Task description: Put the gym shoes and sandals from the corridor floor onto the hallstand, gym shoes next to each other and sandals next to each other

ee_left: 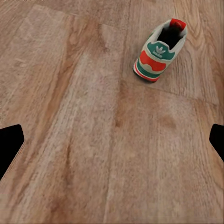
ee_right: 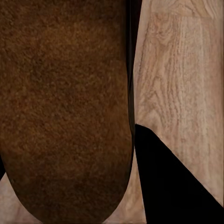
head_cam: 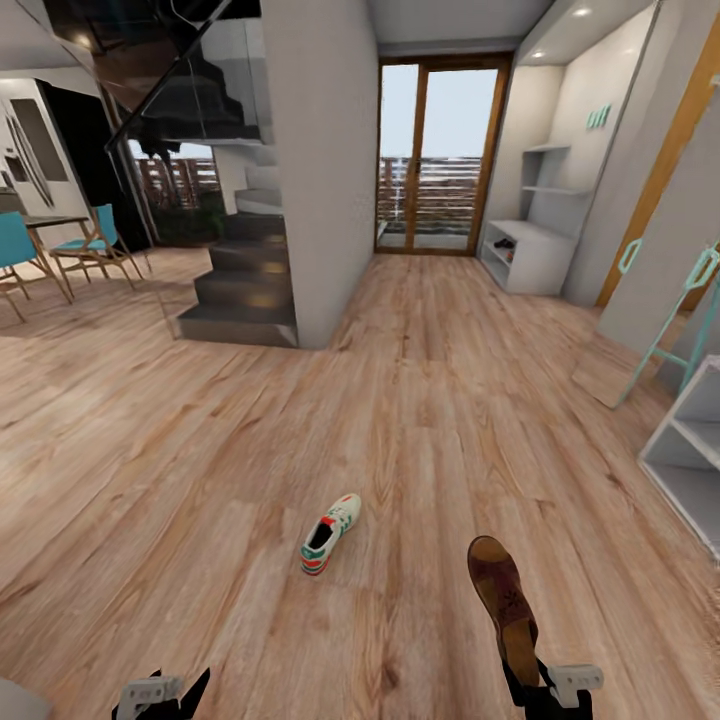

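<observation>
**A:** Looking down from head height, what have we got?

**B:** One gym shoe (head_cam: 331,534) lies alone on the corridor floor (head_cam: 200,480), near the robot and a little left of centre. Its long axis runs near-to-far with a slight lean to the right; the red heel faces the robot, the toe points away up the corridor. The right gripper (head_cam: 556,690) is pinching a sandal (head_cam: 503,605) by its near end, and the sandal sticks out ahead of it, toe far and a touch left. The hallstand (head_cam: 535,262) stands far off on the right wall, beside the glass door (head_cam: 440,155).

**A:** And the left gripper (head_cam: 160,692)?

**B:** It sits low at the near left, carrying nothing. The shoe lies ahead of it and to its right. It looks the nearer free arm for that shoe.

**A:** From the left wrist?

**B:** Both fingers (ee_left: 10,144) show as dark tips at the frame's edges, spread wide over bare planks. The gym shoe (ee_left: 159,51) is well apart from them, heel patch turned toward the camera.

**A:** Right wrist?

**B:** Brown sandal (ee_right: 65,107) leather up close, with one dark finger (ee_right: 172,182) against its edge, floor beyond.
</observation>
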